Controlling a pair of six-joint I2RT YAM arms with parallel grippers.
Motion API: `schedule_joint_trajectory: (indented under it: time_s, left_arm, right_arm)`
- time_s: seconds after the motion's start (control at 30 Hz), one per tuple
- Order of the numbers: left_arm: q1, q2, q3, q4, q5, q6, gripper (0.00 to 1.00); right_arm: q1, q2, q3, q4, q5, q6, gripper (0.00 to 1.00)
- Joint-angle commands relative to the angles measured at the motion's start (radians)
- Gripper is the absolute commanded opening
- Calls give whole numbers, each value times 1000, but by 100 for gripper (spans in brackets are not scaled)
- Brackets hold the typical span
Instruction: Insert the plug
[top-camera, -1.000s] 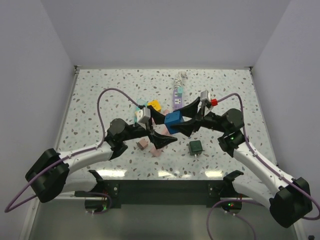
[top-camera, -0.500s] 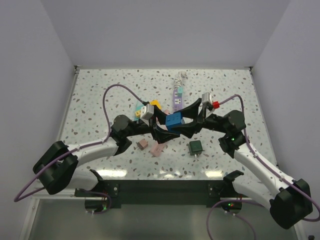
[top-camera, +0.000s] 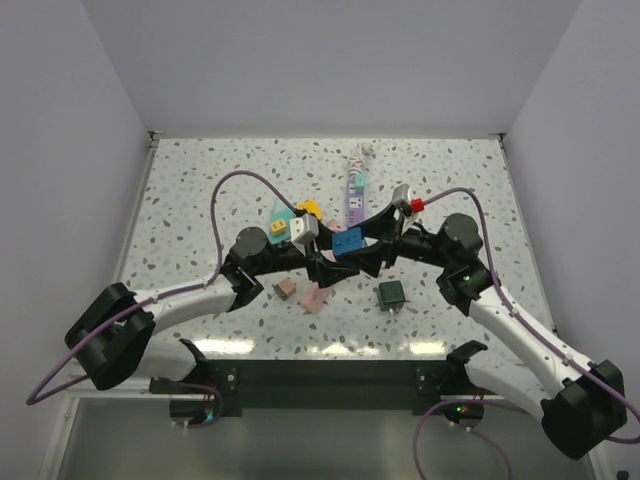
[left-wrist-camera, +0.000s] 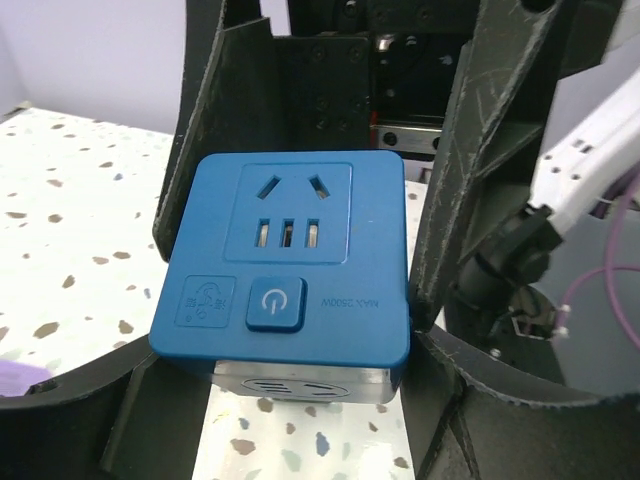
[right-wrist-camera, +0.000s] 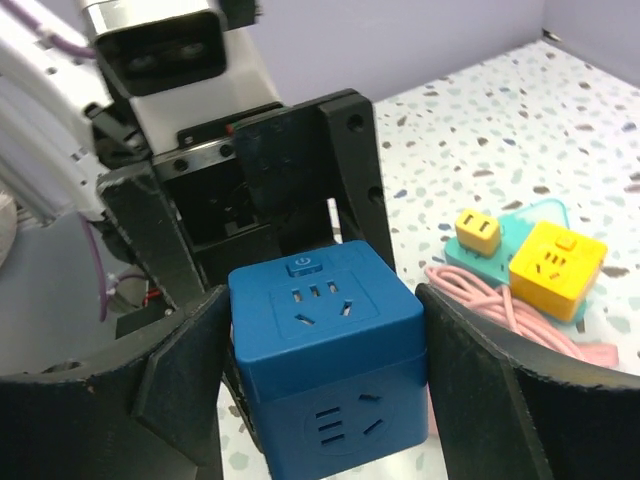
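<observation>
Blue socket cube, clamped between right jaws

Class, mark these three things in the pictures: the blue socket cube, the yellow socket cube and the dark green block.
blue socket cube (left-wrist-camera: 285, 270), left wrist view, middle of its front face.
yellow socket cube (right-wrist-camera: 555, 268), right wrist view, its slotted face.
dark green block (top-camera: 391, 293), top external view, its top face.

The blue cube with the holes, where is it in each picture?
Top external: the blue cube is small, near the picture's middle.
Left wrist: it fills the middle, its button face toward the camera.
Right wrist: it sits low in the middle.
Shared landmark: the speckled table shows in all three.
</observation>
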Motion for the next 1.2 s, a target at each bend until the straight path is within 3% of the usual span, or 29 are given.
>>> schedule_joint_trajectory:
  time_s: [0.0,0.33,0.77,1.17]
  left_arm:
    - [-8,-6,3,-32,-153,173,0]
    - [-18,14,5,-90,-230,275,0]
    - [-61,98,117,-270,-412,370,0]
    - [-69,138,183,-339,-431,404,0]
  right_arm:
    - [-7,7,81,-120,268,6,74]
    - [-7,50,135,-261,478,-14,84]
    - [13,96,180,-367,483,-53,91]
    - [62,204,212,-396,466,-96,91]
